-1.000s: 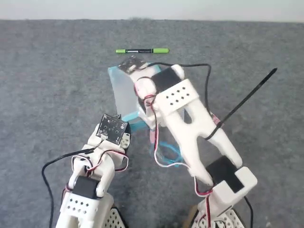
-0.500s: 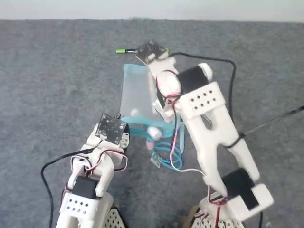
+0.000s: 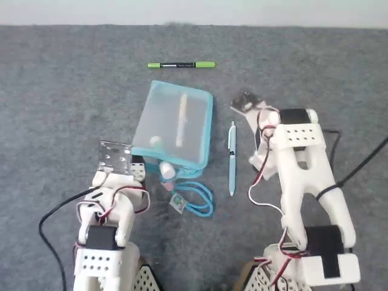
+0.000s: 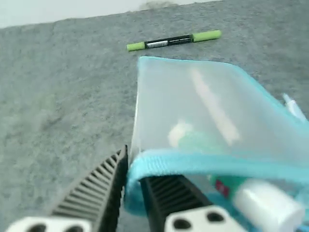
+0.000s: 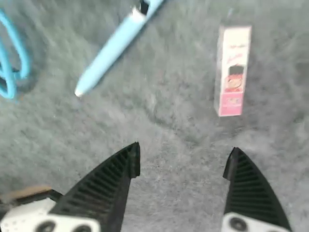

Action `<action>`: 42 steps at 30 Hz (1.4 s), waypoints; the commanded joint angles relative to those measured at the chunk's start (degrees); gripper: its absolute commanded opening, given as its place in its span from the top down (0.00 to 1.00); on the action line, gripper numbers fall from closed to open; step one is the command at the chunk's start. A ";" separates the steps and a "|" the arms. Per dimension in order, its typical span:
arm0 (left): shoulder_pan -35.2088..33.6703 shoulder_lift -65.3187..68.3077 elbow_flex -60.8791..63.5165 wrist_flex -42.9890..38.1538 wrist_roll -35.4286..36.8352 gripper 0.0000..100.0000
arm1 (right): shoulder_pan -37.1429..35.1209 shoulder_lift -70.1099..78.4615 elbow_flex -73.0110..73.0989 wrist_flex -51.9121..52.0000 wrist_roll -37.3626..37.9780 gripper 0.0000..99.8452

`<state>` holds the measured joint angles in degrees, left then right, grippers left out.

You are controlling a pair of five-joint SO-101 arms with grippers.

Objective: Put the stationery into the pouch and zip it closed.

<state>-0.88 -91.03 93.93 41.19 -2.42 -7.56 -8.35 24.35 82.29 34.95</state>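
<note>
A translucent pouch (image 3: 176, 126) with a teal edge lies at the middle of the carpet, its mouth end held up. Inside it are a pale stick and a white-capped item (image 4: 260, 203) that pokes out of its mouth. My left gripper (image 4: 133, 180) is shut on the pouch's teal rim at the near left corner (image 3: 140, 163). A light blue pen (image 3: 231, 157) lies just right of the pouch. A green marker (image 3: 180, 65) lies beyond it. My right gripper (image 5: 183, 162) hangs open over bare carpet, near the pen (image 5: 116, 46) and a small pink box (image 5: 233, 70).
A teal cord loop (image 3: 197, 200) trails from the pouch's mouth toward the arms. The right arm (image 3: 300, 157) stands right of the pen. Grey carpet (image 3: 60, 109) covers the whole table, with open room at the left and far right.
The right arm has drawn back from over the pouch to the right. The pouch has shifted a little, its mouth still held up, and the blue pen now lies beside it. The left arm shifted slightly left.
</note>
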 commanded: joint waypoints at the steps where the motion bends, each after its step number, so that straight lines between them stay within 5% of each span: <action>1: 6.51 -0.88 -4.09 2.73 -4.22 0.99 | 0.66 -4.26 1.05 -1.36 1.93 0.72; 7: -11.96 -0.44 -8.40 1.49 3.69 0.99 | 3.91 -6.02 4.40 -3.74 5.19 0.72; 12: 4.57 -0.88 -7.34 6.86 -5.19 0.99 | 5.58 -5.85 8.44 -8.92 5.45 0.72; 19: -7.82 -0.79 -6.55 1.49 0.79 0.99 | 4.62 -5.85 12.04 -15.60 5.80 0.72; 25: -8.09 -0.79 -6.37 1.49 0.79 0.99 | 6.02 -5.76 13.45 -20.88 14.51 0.72; 42: -7.91 -0.79 -6.37 1.23 0.79 0.99 | 7.52 14.37 2.99 -27.12 14.68 0.73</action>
<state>-8.53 -91.03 89.80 44.70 -2.68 -0.26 3.60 32.53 55.47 49.19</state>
